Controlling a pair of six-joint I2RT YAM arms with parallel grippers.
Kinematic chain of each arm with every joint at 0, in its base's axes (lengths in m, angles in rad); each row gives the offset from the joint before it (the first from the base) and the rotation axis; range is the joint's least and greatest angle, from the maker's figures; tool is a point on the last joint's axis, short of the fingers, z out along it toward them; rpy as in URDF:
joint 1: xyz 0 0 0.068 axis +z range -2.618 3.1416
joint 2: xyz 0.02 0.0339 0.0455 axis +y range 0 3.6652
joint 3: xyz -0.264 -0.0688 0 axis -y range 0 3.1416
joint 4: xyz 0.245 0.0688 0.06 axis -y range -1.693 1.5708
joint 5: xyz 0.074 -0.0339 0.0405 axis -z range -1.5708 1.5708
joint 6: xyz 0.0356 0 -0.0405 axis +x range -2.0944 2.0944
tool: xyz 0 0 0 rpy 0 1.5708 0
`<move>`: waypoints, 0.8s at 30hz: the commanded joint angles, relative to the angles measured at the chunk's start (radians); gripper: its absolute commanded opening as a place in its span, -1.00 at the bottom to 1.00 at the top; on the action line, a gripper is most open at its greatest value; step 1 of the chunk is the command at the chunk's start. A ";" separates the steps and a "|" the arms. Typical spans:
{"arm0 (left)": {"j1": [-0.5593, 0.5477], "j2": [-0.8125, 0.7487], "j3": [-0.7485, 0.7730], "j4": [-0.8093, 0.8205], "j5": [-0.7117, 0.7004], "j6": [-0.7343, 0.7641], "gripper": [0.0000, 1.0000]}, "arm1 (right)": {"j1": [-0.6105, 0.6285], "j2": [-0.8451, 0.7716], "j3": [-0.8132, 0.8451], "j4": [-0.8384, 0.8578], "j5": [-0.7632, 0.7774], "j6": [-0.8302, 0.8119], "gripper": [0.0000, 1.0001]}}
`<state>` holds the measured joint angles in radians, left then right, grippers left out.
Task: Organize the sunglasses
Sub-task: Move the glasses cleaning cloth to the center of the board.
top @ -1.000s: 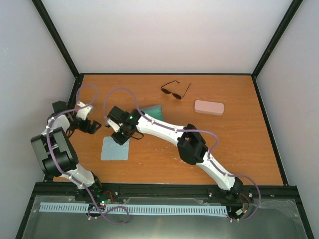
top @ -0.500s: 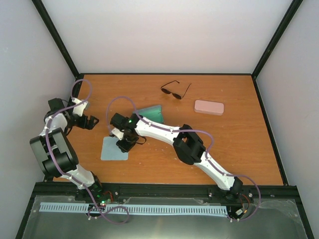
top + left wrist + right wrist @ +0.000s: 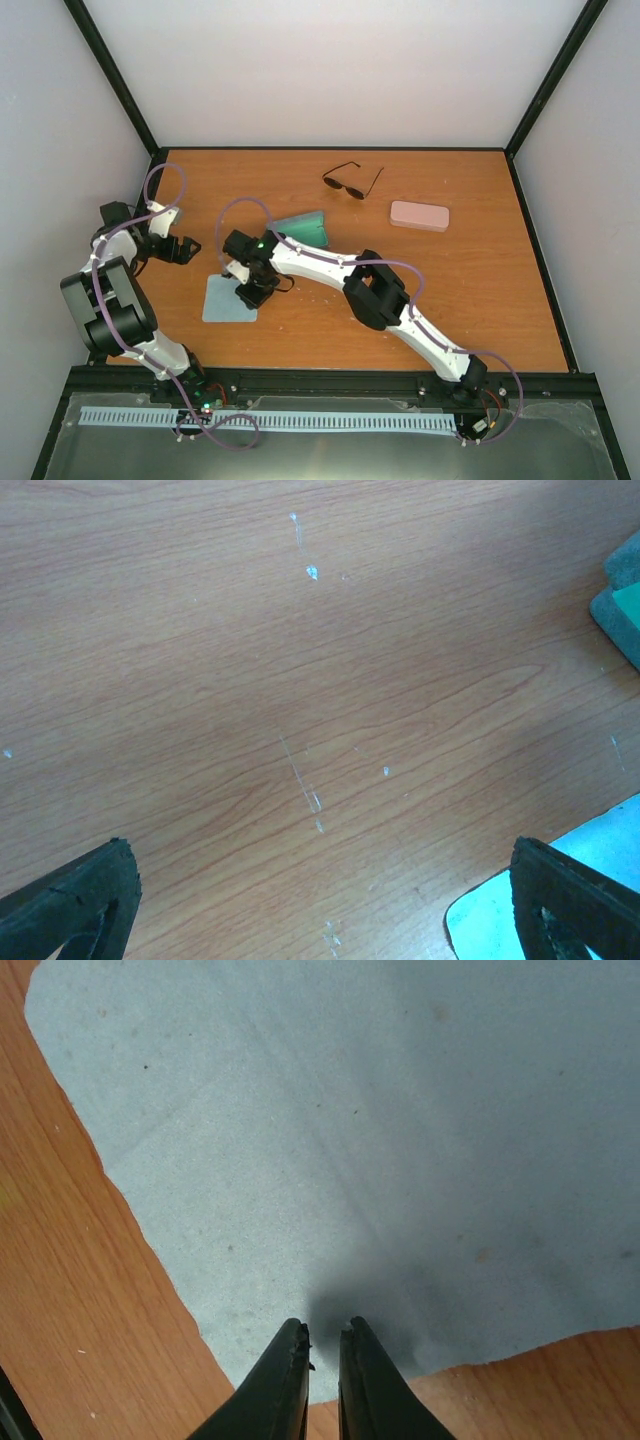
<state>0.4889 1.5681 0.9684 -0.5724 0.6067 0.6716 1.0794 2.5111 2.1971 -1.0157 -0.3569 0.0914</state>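
Black sunglasses (image 3: 352,182) lie at the far middle of the table (image 3: 480,300), just left of the pink case (image 3: 419,215); right gripper (image 3: 322,1338) fingers nearly pressed together, low over the blue cloth (image 3: 350,1140); left gripper (image 3: 320,875) fingers spread wide.

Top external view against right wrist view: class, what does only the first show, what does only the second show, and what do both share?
Only the top external: the black sunglasses and pink case at the far side, a teal object, the open left gripper, and both arms whole. Only the right wrist: the right gripper close up, its fingers nearly together over the cloth's edge, and their shadow. Both: the light-blue cloth on the wooden table.
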 commanded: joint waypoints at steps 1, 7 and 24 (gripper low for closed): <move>0.005 -0.016 0.009 0.010 0.013 0.013 0.99 | -0.013 0.029 -0.006 -0.056 0.027 0.006 -0.81; 0.005 -0.005 0.033 0.007 0.014 0.024 0.99 | -0.029 -0.035 -0.162 -0.034 0.051 0.009 -0.85; -0.211 -0.042 -0.025 -0.070 0.095 0.036 0.99 | -0.108 -0.350 -0.692 0.120 0.091 0.099 -0.88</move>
<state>0.3229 1.5597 0.9527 -0.6071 0.6426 0.7055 1.0084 2.1841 1.6211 -0.8761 -0.3515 0.1532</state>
